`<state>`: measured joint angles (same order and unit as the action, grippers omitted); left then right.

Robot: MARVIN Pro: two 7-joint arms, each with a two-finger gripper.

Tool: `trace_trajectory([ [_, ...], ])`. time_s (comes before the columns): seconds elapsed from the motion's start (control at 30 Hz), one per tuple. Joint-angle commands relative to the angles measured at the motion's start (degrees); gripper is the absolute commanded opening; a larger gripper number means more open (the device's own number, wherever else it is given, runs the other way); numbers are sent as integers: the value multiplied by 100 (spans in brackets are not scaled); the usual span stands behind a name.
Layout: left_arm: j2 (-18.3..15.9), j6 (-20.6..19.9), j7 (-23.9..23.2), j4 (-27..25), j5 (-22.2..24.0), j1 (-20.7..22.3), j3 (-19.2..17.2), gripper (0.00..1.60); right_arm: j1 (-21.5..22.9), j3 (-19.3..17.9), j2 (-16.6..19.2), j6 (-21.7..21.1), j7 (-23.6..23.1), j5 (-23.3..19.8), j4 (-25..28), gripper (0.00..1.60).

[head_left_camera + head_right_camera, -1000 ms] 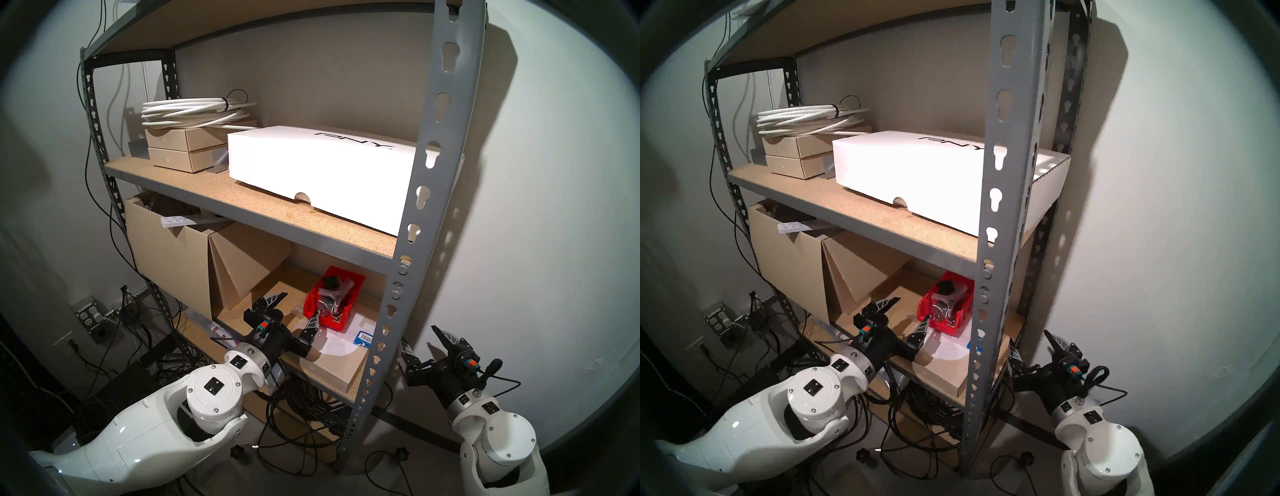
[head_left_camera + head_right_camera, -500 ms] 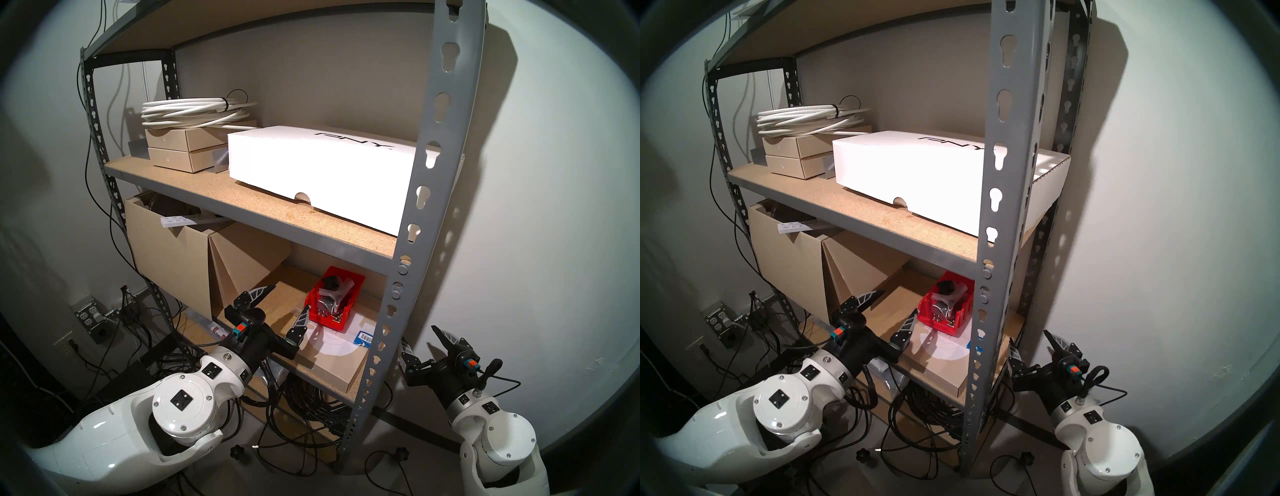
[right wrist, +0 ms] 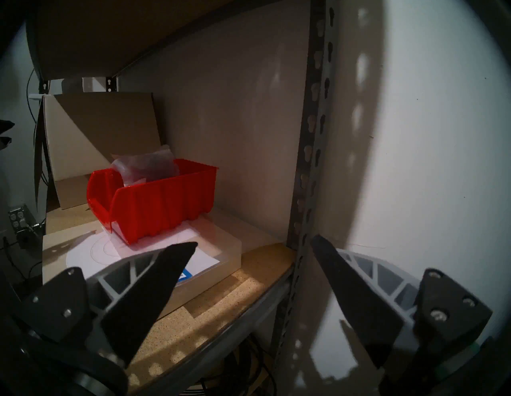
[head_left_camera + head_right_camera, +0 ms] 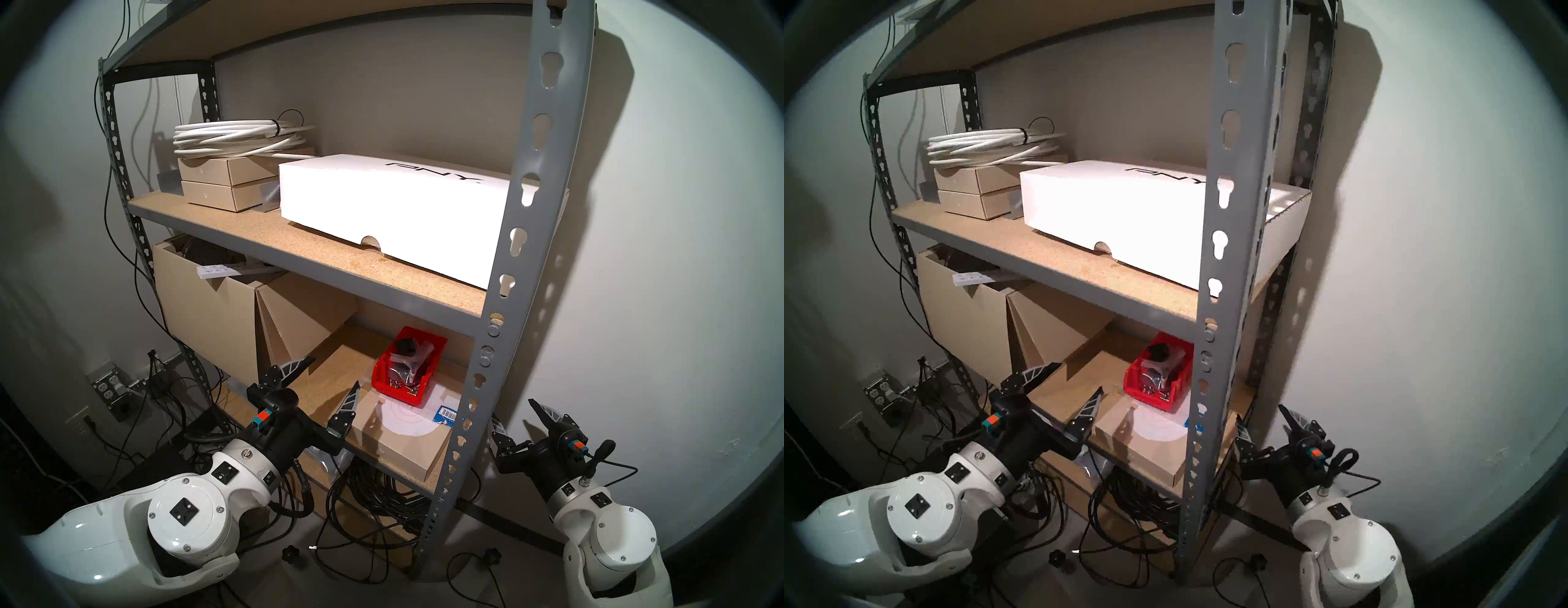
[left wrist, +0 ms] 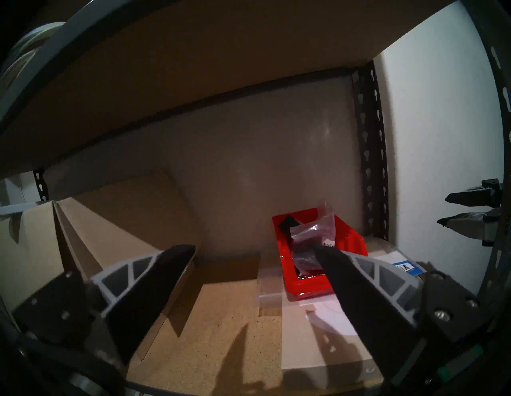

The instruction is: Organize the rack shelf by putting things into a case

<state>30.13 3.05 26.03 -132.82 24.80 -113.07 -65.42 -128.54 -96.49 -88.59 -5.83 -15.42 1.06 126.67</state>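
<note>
Particleboard shelf (image 4: 322, 382) in grey rack (image 4: 505, 263), white wall (image 4: 662, 263), both grippers (image 4: 331, 375) (image 4: 515, 418) spread wide, empty.

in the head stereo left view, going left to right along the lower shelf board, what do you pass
open cardboard box → folded cardboard flap → left end effector, open → red bin holding a clear bag of parts, sitting on a flat tan box → grey front upright → right end effector, open

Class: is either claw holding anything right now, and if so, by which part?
Nothing is held: the left claw and right claw are both open and empty.
</note>
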Motion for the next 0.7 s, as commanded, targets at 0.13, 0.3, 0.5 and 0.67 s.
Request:
trace_trajectory([
  [0.13,-215,202,67,-134,2,-205,-115,160,26,-11,8,54,9,17,146,160],
  [0.3,-228,309,31,-110,74,-208,-118,160,27,-12,7,54,8,18,146,160],
  [0.5,-251,332,38,-110,88,-206,-111,160,27,-12,5,54,7,19,146,160],
  [0.67,-262,344,40,-109,94,-205,-108,160,27,-13,4,54,6,20,146,160],
])
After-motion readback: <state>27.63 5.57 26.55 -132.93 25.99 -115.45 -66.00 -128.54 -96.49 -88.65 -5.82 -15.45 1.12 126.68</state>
